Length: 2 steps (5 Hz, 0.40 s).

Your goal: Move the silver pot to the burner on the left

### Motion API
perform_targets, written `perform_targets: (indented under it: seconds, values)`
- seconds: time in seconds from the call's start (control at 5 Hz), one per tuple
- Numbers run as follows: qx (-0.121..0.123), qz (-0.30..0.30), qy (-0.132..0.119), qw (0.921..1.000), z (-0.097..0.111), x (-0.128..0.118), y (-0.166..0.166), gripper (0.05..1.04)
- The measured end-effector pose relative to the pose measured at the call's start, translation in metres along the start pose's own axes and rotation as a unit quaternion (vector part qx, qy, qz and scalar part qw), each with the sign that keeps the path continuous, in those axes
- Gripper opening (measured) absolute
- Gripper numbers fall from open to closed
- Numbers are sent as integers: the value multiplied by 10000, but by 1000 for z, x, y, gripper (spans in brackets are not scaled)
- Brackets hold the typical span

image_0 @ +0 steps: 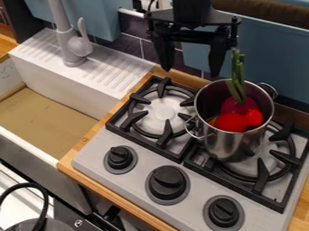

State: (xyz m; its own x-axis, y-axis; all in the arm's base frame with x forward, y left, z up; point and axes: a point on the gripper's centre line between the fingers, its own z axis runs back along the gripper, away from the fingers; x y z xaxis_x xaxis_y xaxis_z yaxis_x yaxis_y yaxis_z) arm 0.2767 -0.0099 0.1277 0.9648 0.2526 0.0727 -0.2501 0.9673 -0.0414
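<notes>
My gripper (190, 67) hangs open at the top centre, above the back edge of the stove, with nothing between its fingers. The silver pot (232, 143) stands upright on the right burner (280, 155), to the right of the gripper and below it. Inside the pot are red vegetable-like items (238, 121) and a purple one with a green stalk (238, 74) rising above the rim. The left burner (163, 113) has a black grate and bears nothing. One loop handle of the pot points toward the left burner.
A white sink (57, 101) with a grey faucet (73, 45) lies to the left of the stove. Three black knobs line the stove's front, one of them the middle knob (166, 182). Behind the stove are a dark tiled wall and blue panels (265, 58).
</notes>
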Motion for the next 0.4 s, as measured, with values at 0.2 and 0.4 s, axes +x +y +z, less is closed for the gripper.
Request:
perform_targets:
  seconds: [0.2, 0.4]
  values:
    - [42, -16, 124, 9999, -7, -3, 1, 997]
    - [28, -16, 135, 9999, -19, -9, 4, 997]
